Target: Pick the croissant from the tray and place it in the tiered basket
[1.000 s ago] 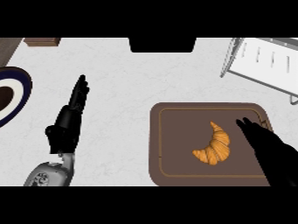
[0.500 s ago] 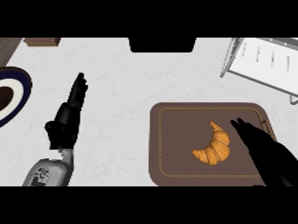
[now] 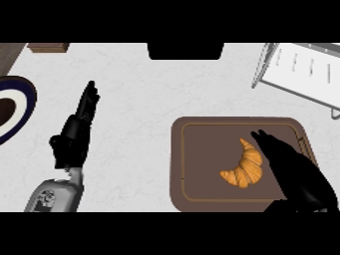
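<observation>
Croissant (image 3: pixel 244 167) lies beside right hand (image 3: pixel 294 169), fingers straight, perhaps touching.

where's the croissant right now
In the head view the croissant lies on the brown tray at the lower right, close beside the straight fingers of the right hand. The tiered basket is farther off, at the upper right.

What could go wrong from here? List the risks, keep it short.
1. The right hand lies open right of the croissant, not round it; closing may shove it across the tray instead of gripping it.
2. The tiered basket stands beyond the tray's far right corner; its wire rim could catch the croissant on the way in.
</observation>
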You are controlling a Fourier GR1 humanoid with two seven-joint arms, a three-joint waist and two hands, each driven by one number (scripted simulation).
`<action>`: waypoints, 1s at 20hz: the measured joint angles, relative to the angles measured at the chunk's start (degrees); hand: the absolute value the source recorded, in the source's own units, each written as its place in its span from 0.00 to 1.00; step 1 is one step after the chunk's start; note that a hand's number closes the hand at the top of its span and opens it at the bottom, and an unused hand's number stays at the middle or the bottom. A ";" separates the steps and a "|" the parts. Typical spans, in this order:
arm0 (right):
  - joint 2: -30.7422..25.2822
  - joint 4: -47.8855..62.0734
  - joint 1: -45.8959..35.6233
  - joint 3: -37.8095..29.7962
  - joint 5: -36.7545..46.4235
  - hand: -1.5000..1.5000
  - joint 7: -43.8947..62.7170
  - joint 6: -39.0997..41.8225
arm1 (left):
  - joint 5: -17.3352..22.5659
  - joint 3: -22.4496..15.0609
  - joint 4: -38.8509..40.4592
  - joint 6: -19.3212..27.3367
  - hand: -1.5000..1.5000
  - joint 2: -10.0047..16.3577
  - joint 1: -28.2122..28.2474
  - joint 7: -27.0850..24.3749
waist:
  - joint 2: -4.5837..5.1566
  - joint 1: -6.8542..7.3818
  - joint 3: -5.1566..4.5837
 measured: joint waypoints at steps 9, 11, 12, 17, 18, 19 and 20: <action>4.84 5.77 -0.23 -1.19 5.00 0.00 -3.79 0.29 | -1.46 0.29 -1.44 -0.76 0.50 -1.29 1.74 -0.07 | 0.00 0.01 0.01; 5.03 7.39 0.28 -2.20 5.62 0.00 -6.03 -0.43 | -1.24 0.58 -2.71 -1.62 0.50 -1.05 2.04 0.61 | 0.00 0.02 0.01; 5.69 8.29 -0.16 -2.55 6.03 0.00 -6.54 -0.54 | -1.20 1.03 -2.22 -1.91 0.50 -1.02 1.54 0.65 | 0.00 0.01 0.01; 7.75 10.65 0.96 -2.55 8.89 0.00 -9.10 -1.88 | -2.29 1.20 -0.38 -1.48 0.50 -2.49 0.87 -0.22 | 0.00 -0.04 0.00; 7.71 11.34 0.98 -3.16 9.02 0.00 -10.23 -1.94 | -2.58 1.04 -0.55 -1.36 0.50 -2.81 0.82 0.10 | 0.01 -0.04 0.01; 8.69 12.32 0.06 -3.13 9.50 0.00 -9.98 -2.04 | -2.44 1.22 0.14 -1.57 0.50 -2.86 1.27 -1.13 | 0.02 -0.02 0.01; 8.97 12.70 -0.45 -3.83 9.49 0.00 -10.27 -1.48 | -2.42 1.29 0.02 -1.72 0.50 -3.02 1.22 -1.01 | 0.02 0.00 0.01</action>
